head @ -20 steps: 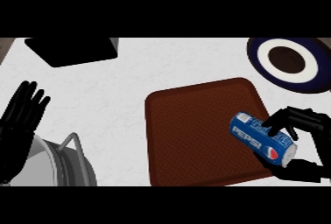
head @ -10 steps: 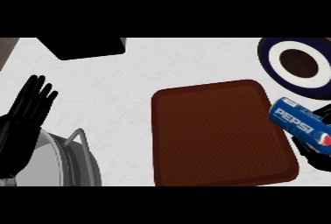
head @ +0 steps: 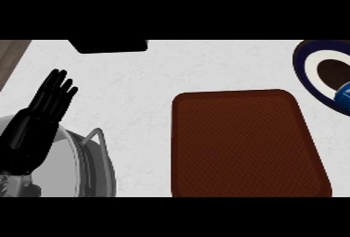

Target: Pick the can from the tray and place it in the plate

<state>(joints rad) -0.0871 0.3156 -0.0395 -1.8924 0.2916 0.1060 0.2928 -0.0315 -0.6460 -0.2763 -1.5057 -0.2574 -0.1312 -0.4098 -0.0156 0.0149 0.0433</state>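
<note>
A white, faintly marbled bench (head: 150, 88) fills the view under soft, even light; a brown wood-grain strip (head: 10, 55) borders its upper left corner; a flat black block (head: 109, 45) lies at its far edge.

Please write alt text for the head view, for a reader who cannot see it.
A bare brown tray lies on a white counter; at the right edge a blue sliver, probably the can, overlaps a dark-rimmed plate. The open left hand rests at left over a metal pot.
</note>
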